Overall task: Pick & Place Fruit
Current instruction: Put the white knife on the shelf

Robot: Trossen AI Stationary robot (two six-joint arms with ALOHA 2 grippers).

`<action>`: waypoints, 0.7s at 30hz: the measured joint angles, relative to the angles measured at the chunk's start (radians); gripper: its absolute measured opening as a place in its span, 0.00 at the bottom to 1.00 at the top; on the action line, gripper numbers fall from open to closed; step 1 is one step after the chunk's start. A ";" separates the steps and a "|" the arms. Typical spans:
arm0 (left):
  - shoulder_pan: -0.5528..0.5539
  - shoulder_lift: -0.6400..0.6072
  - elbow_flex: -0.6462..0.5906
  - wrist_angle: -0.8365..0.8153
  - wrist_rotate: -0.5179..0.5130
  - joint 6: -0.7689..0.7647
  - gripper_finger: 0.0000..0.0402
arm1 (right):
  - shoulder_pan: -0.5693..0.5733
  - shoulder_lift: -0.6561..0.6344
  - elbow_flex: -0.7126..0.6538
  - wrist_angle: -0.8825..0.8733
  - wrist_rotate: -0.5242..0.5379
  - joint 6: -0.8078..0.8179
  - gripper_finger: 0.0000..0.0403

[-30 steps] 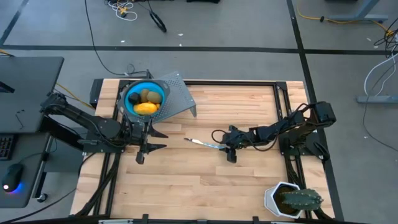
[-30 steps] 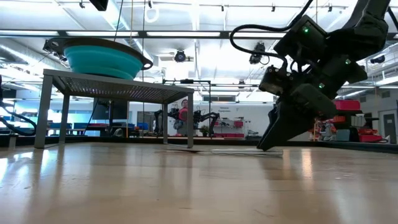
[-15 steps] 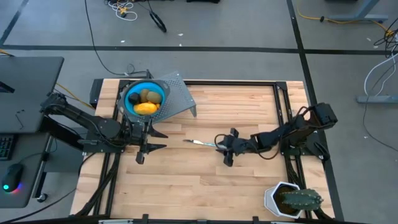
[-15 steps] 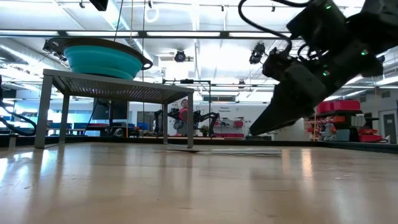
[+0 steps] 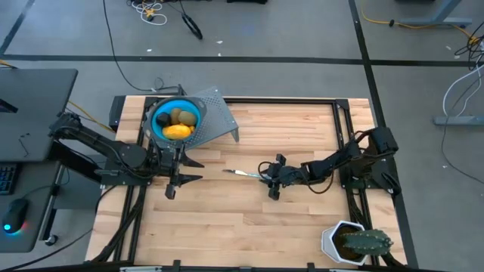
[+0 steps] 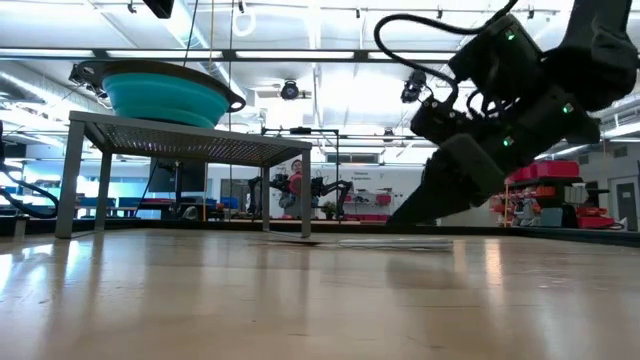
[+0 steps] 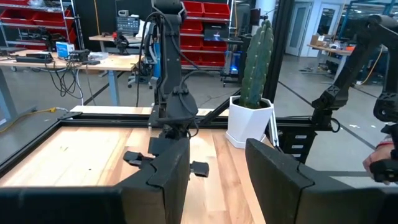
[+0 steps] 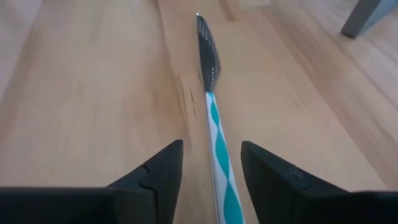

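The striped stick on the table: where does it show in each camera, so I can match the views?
High view: striped stick lies mid-table, just ahead of the right gripper.
Low view: cannot make it out.
Left wrist view: not visible.
Right wrist view: runs forward between the open fingers.
Shared landmark: right gripper, also in the low view.

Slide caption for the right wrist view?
Right gripper, fingers open, straddling the handle of a teal-and-white slotted tool lying on the table.

Robotics lab, red parts bins [image 7: 205,15], workbenches [image 7: 37,59], other robot arms [image 6: 320,188]
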 joint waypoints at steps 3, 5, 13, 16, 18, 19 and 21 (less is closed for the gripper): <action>0.000 0.000 0.000 0.000 0.000 0.000 0.41 | 0.000 0.036 0.000 0.004 0.003 -0.003 0.43; 0.000 0.000 0.000 -0.001 0.000 0.001 0.41 | -0.004 0.060 0.000 0.004 0.010 -0.003 0.43; 0.000 0.000 0.000 -0.001 0.000 0.002 0.41 | -0.012 0.086 0.002 0.024 0.030 0.061 0.42; 0.000 0.000 0.000 -0.001 0.000 0.002 0.41 | -0.012 0.088 0.002 0.021 0.031 0.064 0.40; 0.000 0.000 0.000 0.000 0.000 0.001 0.41 | -0.011 0.095 0.002 0.025 0.037 0.061 0.39; 0.000 0.000 0.000 0.000 0.000 0.001 0.41 | -0.010 0.101 0.002 0.028 0.038 0.054 0.38; 0.000 0.000 0.000 0.000 0.000 0.001 0.41 | -0.004 0.117 0.002 0.038 0.047 0.028 0.37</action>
